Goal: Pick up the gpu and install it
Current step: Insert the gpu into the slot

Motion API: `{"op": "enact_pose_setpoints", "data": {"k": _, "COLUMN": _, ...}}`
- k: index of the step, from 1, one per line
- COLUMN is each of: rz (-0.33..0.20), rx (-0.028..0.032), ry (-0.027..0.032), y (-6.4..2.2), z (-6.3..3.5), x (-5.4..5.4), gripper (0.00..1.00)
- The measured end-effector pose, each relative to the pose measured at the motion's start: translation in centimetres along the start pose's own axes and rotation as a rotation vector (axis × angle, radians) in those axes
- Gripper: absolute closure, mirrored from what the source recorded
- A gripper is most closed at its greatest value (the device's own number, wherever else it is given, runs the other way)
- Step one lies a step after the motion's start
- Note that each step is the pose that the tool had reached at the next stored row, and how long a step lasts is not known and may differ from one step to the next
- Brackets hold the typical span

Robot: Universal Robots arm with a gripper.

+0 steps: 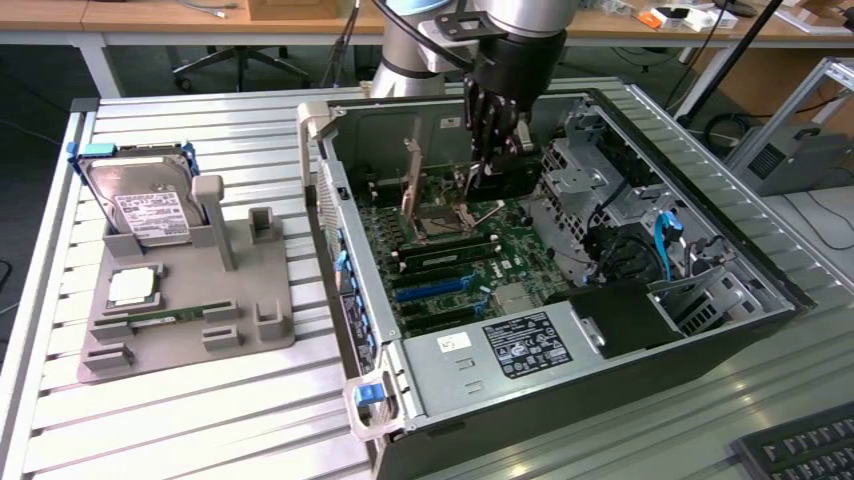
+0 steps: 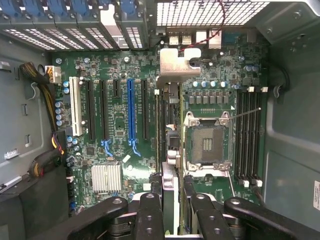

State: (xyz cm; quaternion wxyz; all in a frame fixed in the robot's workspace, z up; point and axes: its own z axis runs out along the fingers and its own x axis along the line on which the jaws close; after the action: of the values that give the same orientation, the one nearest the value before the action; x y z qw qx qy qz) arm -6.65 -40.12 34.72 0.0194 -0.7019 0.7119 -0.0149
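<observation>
Slatted metal table (image 1: 200, 420) underneath, desks behind. Lies open on it: black computer case (image 1: 694, 350), green motherboard (image 2: 120, 115) exposed inside. Sits beside the case, toward the exterior view's left: grey holder tray (image 1: 254, 330) carrying an upright hard drive (image 1: 150, 210). Reaches down into the case: black gripper (image 1: 487, 172), clenched on the gpu (image 2: 170, 145). Hangs edge-on over the motherboard, silver bracket end away from the fingers (image 2: 152, 200), between the blue expansion slot (image 2: 131, 115) and the empty CPU socket (image 2: 207, 144). Cannot tell whether touching the board.
</observation>
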Motion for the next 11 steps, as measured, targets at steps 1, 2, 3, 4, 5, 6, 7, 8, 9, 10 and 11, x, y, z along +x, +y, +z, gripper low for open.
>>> {"op": "enact_pose_setpoints", "data": {"k": 1, "rz": 0.000, "rx": 0.0000, "ry": 0.0000, "y": 0.00, "z": 0.02, "x": 0.01, "gripper": 0.73}}
{"op": "enact_pose_setpoints", "data": {"k": 2, "rz": 0.000, "rx": 0.0000, "ry": -0.0001, "y": 0.00, "z": 0.05, "x": 0.02, "gripper": 0.73}}
{"op": "enact_pose_setpoints", "data": {"k": 3, "rz": 0.000, "rx": 0.0000, "ry": 0.0000, "y": 0.01, "z": 0.08, "x": 0.03, "gripper": 0.73}}
{"op": "enact_pose_setpoints", "data": {"k": 4, "rz": 0.000, "rx": 0.0000, "ry": 0.0000, "y": 0.01, "z": 0.11, "x": 0.04, "gripper": 0.73}}
{"op": "enact_pose_setpoints", "data": {"k": 5, "rz": 0.000, "rx": 0.0000, "ry": 0.0000, "y": 0.01, "z": 0.13, "x": 0.06, "gripper": 0.73}}
{"op": "enact_pose_setpoints", "data": {"k": 6, "rz": 0.000, "rx": 0.0000, "ry": 0.0000, "y": 0.01, "z": 0.15, "x": 0.07, "gripper": 0.73}}
{"op": "enact_pose_setpoints", "data": {"k": 7, "rz": 0.000, "rx": 0.0000, "ry": 0.0000, "y": 0.01, "z": 0.18, "x": 0.08, "gripper": 0.73}}
{"op": "enact_pose_setpoints", "data": {"k": 8, "rz": 0.000, "rx": 0.0000, "ry": 0.0000, "y": 0.01, "z": 0.21, "x": 0.09, "gripper": 0.73}}
{"op": "enact_pose_setpoints", "data": {"k": 9, "rz": 0.000, "rx": 0.0000, "ry": 0.0000, "y": 0.01, "z": 0.23, "x": 0.10, "gripper": 0.73}}
{"op": "enact_pose_setpoints", "data": {"k": 10, "rz": 0.000, "rx": 0.0000, "ry": 0.0000, "y": 0.01, "z": 0.25, "x": 0.11, "gripper": 0.73}}
{"op": "enact_pose_setpoints", "data": {"k": 11, "rz": 0.000, "rx": 0.0000, "ry": 0.0000, "y": 0.01, "z": 0.27, "x": 0.12, "gripper": 0.73}}
